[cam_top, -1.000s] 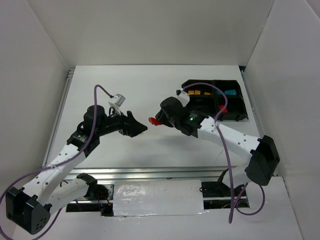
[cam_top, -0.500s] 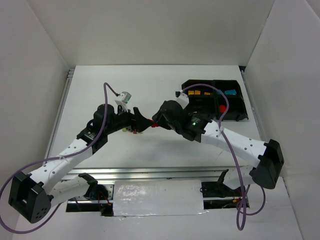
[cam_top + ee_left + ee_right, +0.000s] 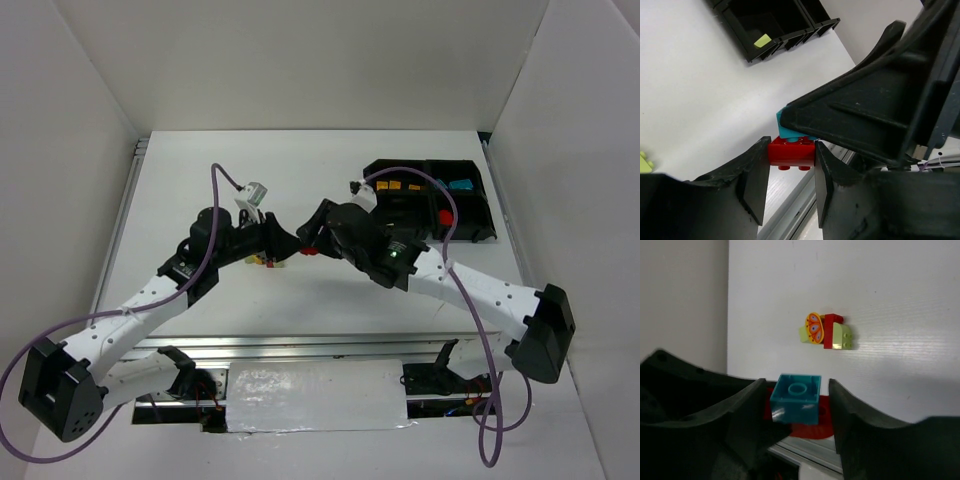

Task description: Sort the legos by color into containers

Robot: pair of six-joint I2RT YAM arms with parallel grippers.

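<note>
In the left wrist view my left gripper (image 3: pixel 791 145) is shut on a red lego (image 3: pixel 791 151), its pads pressed on both sides. A teal lego (image 3: pixel 785 131) is stuck to that red one. In the right wrist view the teal lego (image 3: pixel 796 399) sits between the fingers of my right gripper (image 3: pixel 796 390), which stand apart from it, so it is open. From above, the two grippers (image 3: pixel 290 247) (image 3: pixel 312 240) meet nose to nose over the middle of the table. The black container tray (image 3: pixel 480 232) lies at the back right.
A small stuck-together clump of yellow-green, red and orange legos (image 3: pixel 827 331) lies on the table under the left arm (image 3: pixel 268 262). The tray holds orange-yellow legos (image 3: pixel 392 186), a teal one (image 3: pixel 461 185), a red one (image 3: pixel 445 215) and a pale yellow-green one (image 3: pixel 762 40).
The left arm swung right to meet the right gripper and its jaws closed on the red lego. The right jaws have spread away from the teal lego.
</note>
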